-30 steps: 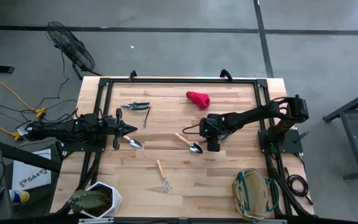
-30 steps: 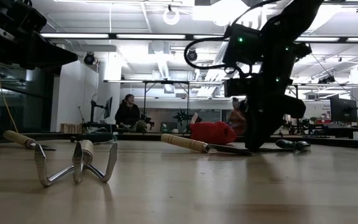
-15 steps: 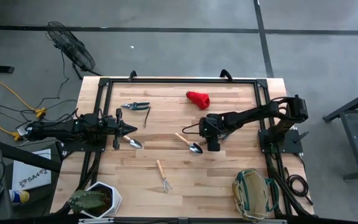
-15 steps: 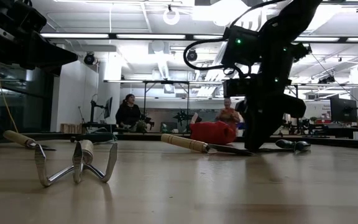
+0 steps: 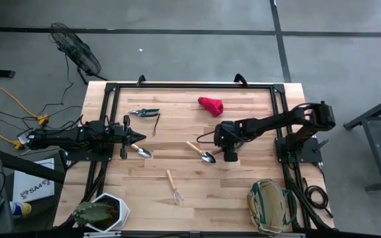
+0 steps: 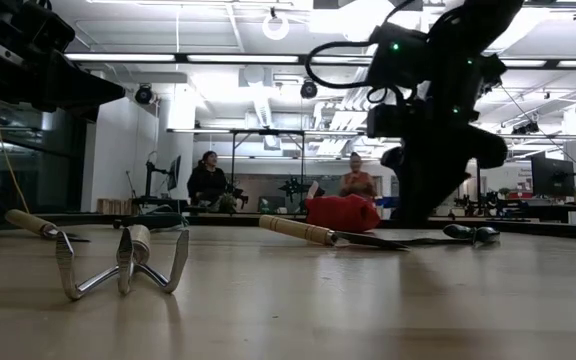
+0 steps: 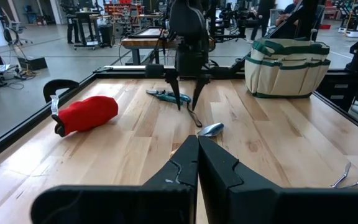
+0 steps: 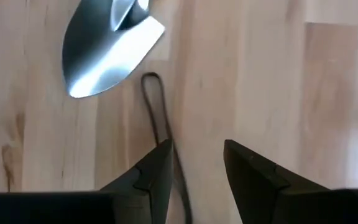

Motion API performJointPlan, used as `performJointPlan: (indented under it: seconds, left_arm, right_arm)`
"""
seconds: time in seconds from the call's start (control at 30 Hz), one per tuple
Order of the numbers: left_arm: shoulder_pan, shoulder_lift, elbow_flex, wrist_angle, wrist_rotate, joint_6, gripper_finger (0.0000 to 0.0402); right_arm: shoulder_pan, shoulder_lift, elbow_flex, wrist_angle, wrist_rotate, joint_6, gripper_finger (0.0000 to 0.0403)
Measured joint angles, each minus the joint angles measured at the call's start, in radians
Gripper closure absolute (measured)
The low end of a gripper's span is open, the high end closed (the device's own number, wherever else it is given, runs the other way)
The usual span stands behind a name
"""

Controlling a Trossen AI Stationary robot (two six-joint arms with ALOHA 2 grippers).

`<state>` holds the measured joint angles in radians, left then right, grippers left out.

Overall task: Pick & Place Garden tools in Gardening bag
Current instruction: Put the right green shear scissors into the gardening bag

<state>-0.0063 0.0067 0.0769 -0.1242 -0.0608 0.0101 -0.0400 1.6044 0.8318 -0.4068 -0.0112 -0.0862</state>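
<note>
Since a second ago, our right gripper (image 5: 230,157) is shifting slightly away from the trowel (image 5: 201,152), whose blade tip is lying just beside its fingers (image 8: 157,168). These are standing apart, pinching nothing, with a thin dark cord (image 8: 160,127) running between them. The trowel's long axis is running diagonally, blade toward the gripper, handle away. Our left gripper (image 5: 137,137) is waiting pressed together near a second trowel (image 5: 141,151). The gardening bag (image 5: 270,205) is sitting well apart.
</note>
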Motion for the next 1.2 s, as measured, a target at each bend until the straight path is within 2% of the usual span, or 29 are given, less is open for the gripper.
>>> performJointPlan:
  seconds: [0.33, 0.8, 0.9, 1.2]
  left_arm:
    - [0.0, 0.0, 0.0, 0.0, 0.0, 0.0, 0.04]
    - [0.0, 0.0, 0.0, 0.0, 0.002, 0.0, 0.04]
    - [0.0, 0.0, 0.0, 0.0, 0.002, 0.0, 0.04]
    - [0.0, 0.0, 0.0, 0.0, 0.002, 0.0, 0.04]
  right_arm:
    - [0.055, 0.035, 0.001, 0.038, 0.02, -0.028, 0.0267]
    - [0.066, 0.116, 0.007, 0.048, 0.03, -0.035, 0.027]
    - [0.067, 0.117, 0.007, 0.035, 0.027, -0.047, 0.0286]
    - [0.067, 0.119, 0.006, -0.007, 0.012, -0.051, 0.0368]
